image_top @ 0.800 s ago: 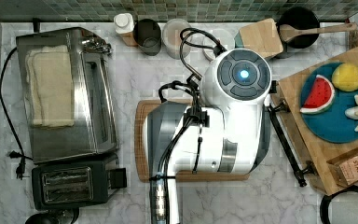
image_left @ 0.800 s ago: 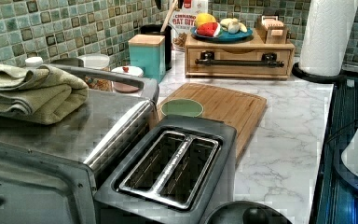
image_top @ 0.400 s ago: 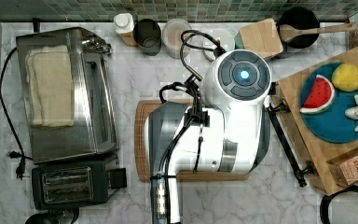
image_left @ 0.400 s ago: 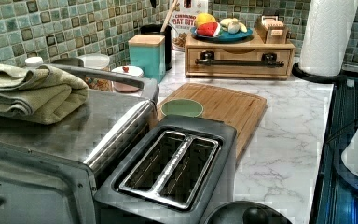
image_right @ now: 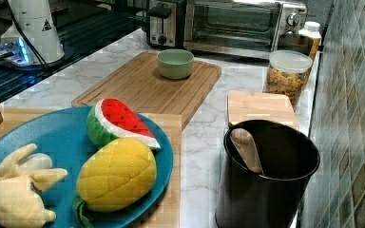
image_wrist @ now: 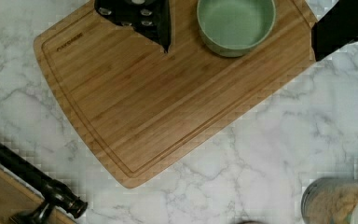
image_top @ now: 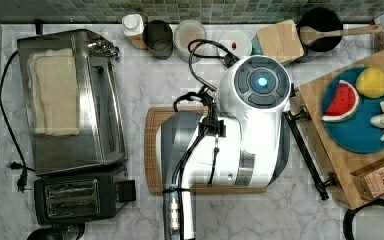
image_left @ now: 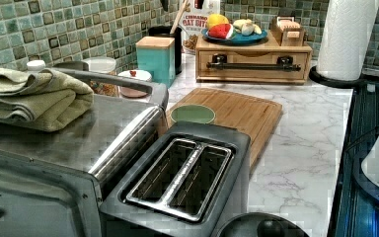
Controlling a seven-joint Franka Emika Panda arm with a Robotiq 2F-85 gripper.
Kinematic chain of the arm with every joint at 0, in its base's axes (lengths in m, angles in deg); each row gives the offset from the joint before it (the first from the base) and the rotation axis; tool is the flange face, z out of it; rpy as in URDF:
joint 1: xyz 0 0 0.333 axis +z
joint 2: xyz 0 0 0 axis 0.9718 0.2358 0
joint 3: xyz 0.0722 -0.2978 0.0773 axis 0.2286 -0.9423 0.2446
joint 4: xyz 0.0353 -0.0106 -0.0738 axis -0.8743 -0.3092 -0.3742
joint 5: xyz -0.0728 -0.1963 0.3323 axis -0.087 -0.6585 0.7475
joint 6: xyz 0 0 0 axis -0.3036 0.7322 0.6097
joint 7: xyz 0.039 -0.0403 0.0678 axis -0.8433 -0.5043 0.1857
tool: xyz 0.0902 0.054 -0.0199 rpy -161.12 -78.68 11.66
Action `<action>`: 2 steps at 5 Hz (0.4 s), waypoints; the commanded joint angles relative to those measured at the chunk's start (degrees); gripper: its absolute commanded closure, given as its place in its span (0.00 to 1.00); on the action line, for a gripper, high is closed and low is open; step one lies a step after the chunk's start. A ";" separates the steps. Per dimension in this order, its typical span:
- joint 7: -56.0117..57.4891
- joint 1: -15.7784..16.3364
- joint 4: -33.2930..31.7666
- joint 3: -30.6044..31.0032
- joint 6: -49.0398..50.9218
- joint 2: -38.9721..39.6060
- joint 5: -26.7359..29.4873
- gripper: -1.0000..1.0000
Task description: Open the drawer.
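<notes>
The drawer is the light wooden front of a box unit at the back of the counter in the left view, and it looks pushed in flush. Its long black bar handle runs across the front on two brackets. In the top view the handle lies just right of my white arm. One end of the handle shows in the wrist view. My gripper hangs open above the cutting board, fingers wide apart, holding nothing and away from the handle.
A green bowl sits on the bamboo cutting board. A blue plate of toy fruit rests on the drawer unit. Toaster, toaster oven, teal box, jars, utensil pot and paper towel roll ring the counter.
</notes>
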 commanded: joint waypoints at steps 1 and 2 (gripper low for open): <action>23.97 -2.41 -10.91 -2.39 -7.14 -6.32 -3.58 0.00; 31.18 -2.84 -15.50 -3.12 -11.09 -8.68 -7.50 0.00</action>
